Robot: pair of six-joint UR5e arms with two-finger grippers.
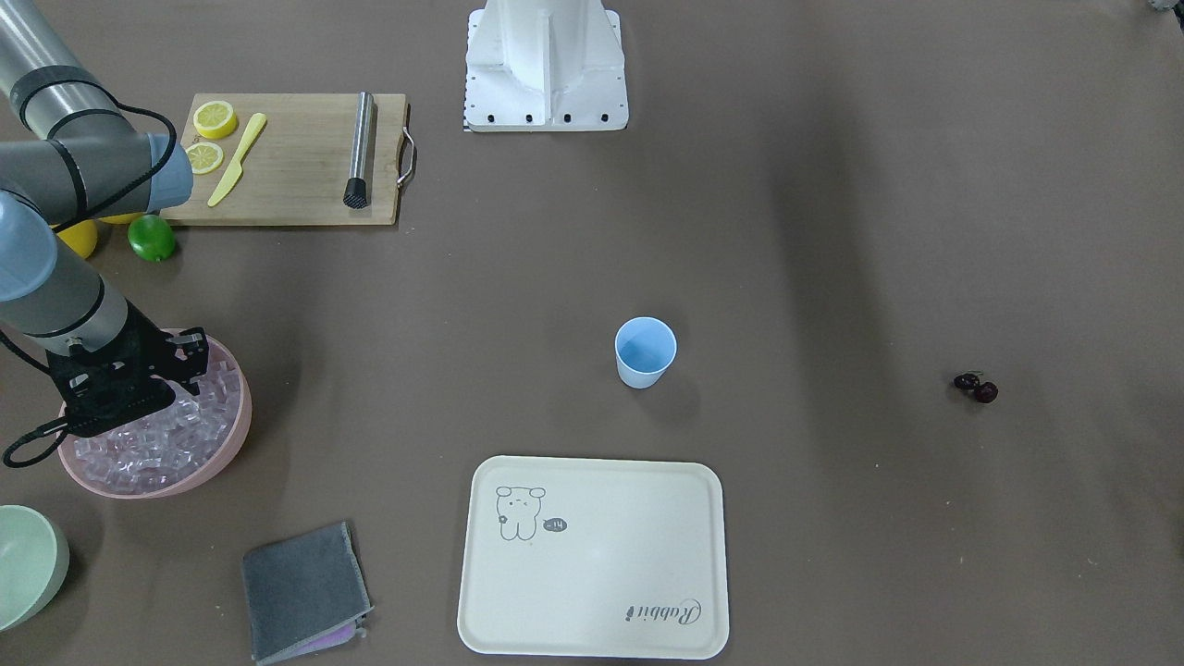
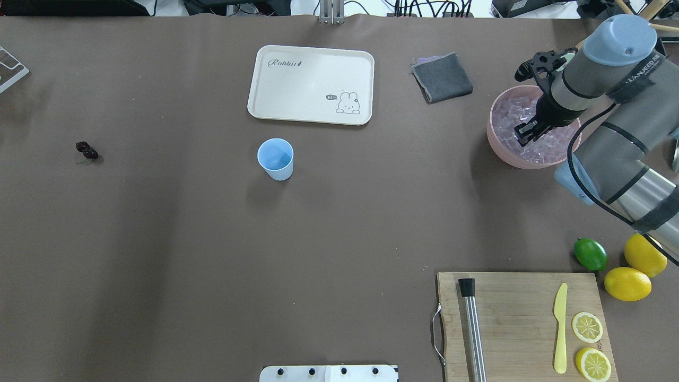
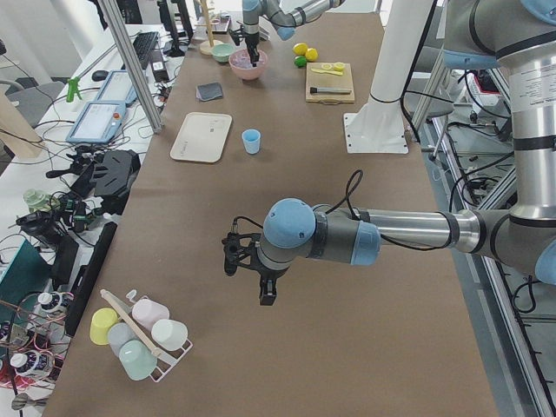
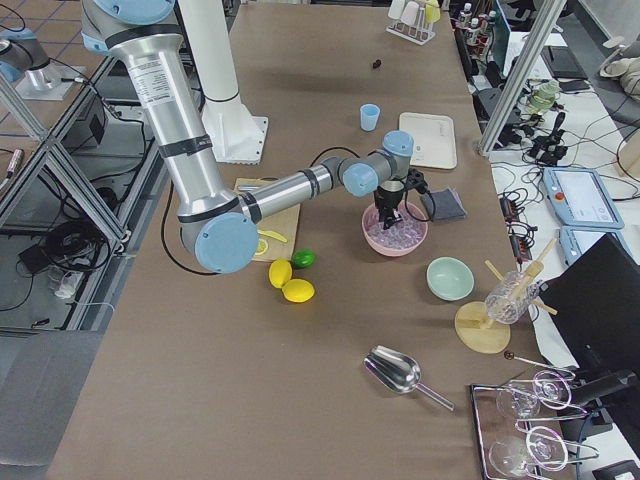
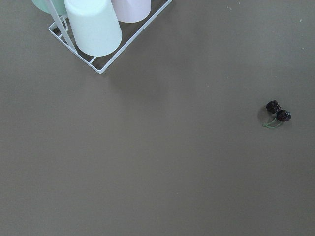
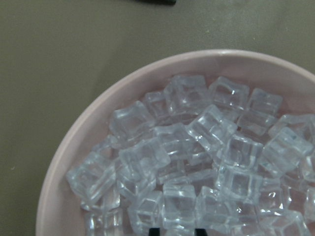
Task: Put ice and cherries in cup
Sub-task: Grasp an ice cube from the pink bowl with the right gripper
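The light-blue cup [image 2: 276,159] stands upright mid-table, also in the front view [image 1: 645,351]. The cherries [image 2: 86,150] lie far to its left on the bare table, and show in the left wrist view [image 5: 278,112]. The pink bowl [image 2: 496,143] holds many ice cubes [image 6: 206,128]. My right gripper [image 2: 528,132] is down in the bowl, its fingertips [image 6: 155,230] one cube-width apart with an ice cube between them. My left gripper [image 3: 261,269] hangs over the table beyond the cherries; I cannot tell whether it is open or shut.
A cream tray [image 2: 310,85] lies behind the cup and a grey cloth [image 2: 442,78] beside it. A cutting board [image 2: 520,313] holds a metal muddler, knife and lemon slices. A lime [image 2: 590,254] and lemons [image 2: 627,284] sit nearby. A wire cup rack [image 5: 93,29] is near the left gripper.
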